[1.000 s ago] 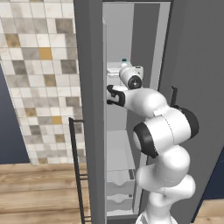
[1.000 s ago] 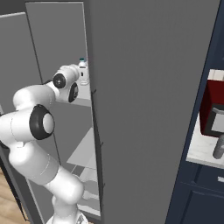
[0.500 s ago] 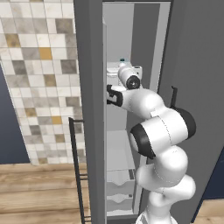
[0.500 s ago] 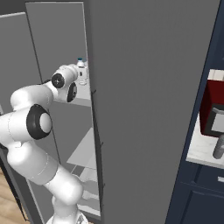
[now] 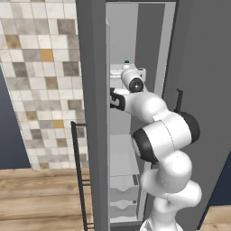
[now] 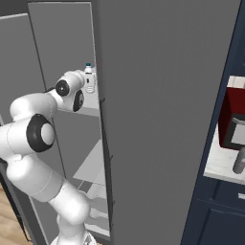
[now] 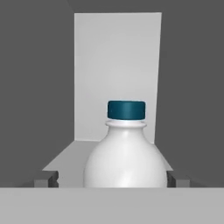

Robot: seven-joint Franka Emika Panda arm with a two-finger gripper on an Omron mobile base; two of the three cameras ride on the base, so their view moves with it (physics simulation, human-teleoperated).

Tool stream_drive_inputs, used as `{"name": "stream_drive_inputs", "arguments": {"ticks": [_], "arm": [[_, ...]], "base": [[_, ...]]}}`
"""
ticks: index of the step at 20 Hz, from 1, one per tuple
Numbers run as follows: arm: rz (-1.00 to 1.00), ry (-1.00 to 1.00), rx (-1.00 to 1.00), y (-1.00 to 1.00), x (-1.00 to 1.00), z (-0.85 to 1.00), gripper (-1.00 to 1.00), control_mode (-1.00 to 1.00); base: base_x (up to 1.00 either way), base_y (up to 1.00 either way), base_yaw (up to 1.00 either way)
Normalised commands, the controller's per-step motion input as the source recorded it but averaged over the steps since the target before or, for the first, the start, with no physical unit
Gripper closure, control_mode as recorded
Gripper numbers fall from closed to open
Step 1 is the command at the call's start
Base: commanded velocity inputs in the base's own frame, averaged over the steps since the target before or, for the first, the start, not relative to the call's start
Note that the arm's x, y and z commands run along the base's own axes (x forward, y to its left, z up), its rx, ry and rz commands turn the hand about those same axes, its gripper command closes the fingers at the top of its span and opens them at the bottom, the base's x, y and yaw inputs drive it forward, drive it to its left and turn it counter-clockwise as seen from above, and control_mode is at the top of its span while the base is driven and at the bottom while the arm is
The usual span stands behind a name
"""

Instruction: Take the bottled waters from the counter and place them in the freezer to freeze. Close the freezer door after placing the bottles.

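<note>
No readable text anywhere.
The white bottle with its blue cap bears no label, and the freezer walls, its shelf and the red microwave show no lettering.

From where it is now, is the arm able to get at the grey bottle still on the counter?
Probably not. The end effector is deep inside the freezer, open around the white bottle on its shelf. The grey bottle stands on the counter beyond the fridge door, which blocks the way.
</note>
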Motion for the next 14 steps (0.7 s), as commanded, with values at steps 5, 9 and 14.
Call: {"name": "stream_drive_inputs", "arguments": {"ticks": [5, 9, 14], "arm": [[0.00, 0.00, 0.00, 0.00, 0.00, 0.00, -1.00, -1.00], [-0.01, 0.04, 0.01, -0.06, -0.02, 0.05, -1.00, -1.00], [-0.02, 0.12, 0.01, -0.19, -0.13, 0.11, -1.00, -1.00]], "base": [[0.00, 0.00, 0.00], [0.00, 0.00, 0.00], [0.00, 0.00, 0.00]]}}
